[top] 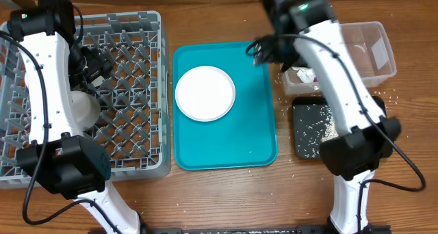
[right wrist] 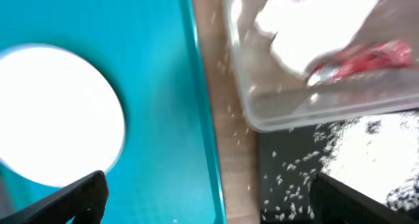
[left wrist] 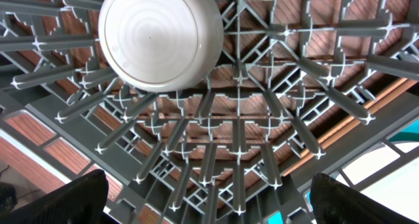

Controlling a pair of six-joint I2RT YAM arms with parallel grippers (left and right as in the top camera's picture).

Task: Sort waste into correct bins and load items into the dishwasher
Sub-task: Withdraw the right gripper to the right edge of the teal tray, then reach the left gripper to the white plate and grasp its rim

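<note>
Near the clear tub [right wrist: 294, 109], right gripper [right wrist: 219, 201] gapes wide, apparently holding nothing.

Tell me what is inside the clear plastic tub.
A crumpled white napkin and a red wrapper lie inside the clear tub. In the overhead view the right arm covers its left part, so more may be hidden.
</note>
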